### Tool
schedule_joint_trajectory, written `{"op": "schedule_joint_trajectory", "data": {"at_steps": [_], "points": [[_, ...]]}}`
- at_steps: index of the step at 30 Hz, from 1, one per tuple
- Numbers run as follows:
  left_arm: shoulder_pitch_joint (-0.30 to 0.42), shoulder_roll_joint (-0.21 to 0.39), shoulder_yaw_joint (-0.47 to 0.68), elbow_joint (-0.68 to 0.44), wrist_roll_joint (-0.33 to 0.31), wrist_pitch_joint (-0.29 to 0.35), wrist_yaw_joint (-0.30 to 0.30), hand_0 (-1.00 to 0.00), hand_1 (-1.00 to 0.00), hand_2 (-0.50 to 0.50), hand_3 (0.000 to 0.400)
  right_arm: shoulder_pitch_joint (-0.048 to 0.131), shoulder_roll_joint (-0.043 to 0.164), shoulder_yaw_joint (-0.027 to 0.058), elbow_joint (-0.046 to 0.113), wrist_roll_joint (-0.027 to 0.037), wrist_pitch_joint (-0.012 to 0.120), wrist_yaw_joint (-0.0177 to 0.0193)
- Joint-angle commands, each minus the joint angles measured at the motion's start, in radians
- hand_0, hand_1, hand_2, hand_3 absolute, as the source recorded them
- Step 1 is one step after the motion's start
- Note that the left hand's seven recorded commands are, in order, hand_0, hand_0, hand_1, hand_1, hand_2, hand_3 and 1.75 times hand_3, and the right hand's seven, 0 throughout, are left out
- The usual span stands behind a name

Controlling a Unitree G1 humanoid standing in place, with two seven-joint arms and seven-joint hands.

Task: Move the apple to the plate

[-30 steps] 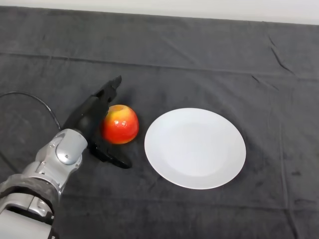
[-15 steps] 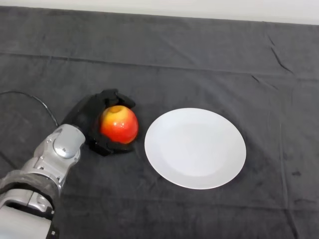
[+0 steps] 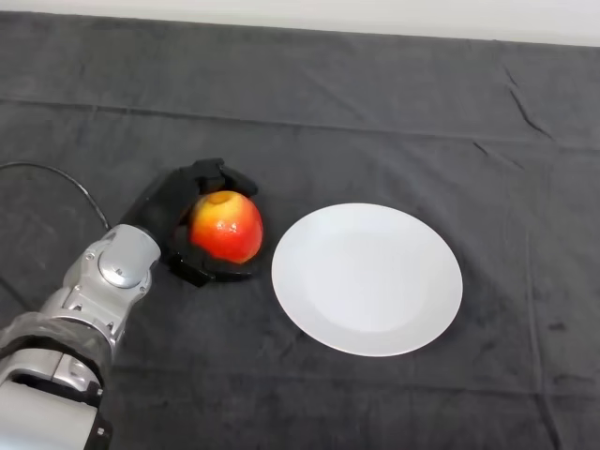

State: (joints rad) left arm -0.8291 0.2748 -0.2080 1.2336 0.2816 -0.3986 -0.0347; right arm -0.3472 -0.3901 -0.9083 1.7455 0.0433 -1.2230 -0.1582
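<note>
The left hand (image 3: 178, 217) grasps the apple (image 3: 226, 226), fingers curled over its far side and thumb under its near side. The apple sits just left of the white plate (image 3: 367, 278), not on it, above the dark cloth (image 3: 375, 112).

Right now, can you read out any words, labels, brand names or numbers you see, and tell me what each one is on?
None: no readable text anywhere in the head view.
Round red-and-yellow apple: no sticker showing.
Plain round white plate: no mark or logo.
Black left hand, fingers curled round the apple: no lettering visible.
Dark cloth-covered table: no print.
</note>
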Motion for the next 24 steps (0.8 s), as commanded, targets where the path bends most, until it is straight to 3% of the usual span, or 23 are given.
{"op": "schedule_joint_trajectory", "data": {"at_steps": [1,15,24], "points": [[-0.102,-0.014,0.017,-0.006,-0.023,-0.001,0.009,-1.00,-1.00,0.00,0.400,0.093,0.142,-0.0106,0.096,-0.0047,0.081,0.0032],[-0.151,-0.090,-0.023,-0.020,-0.003,-0.059,0.049,-1.00,-1.00,0.00,0.400,0.093,0.142,-0.0108,0.096,-0.0048,0.081,0.0031],[-0.131,-0.135,-0.093,-0.040,0.024,-0.128,0.043,-1.00,-1.00,0.00,0.400,0.093,0.142,-0.0110,0.096,-0.0050,0.080,0.0031]]}}
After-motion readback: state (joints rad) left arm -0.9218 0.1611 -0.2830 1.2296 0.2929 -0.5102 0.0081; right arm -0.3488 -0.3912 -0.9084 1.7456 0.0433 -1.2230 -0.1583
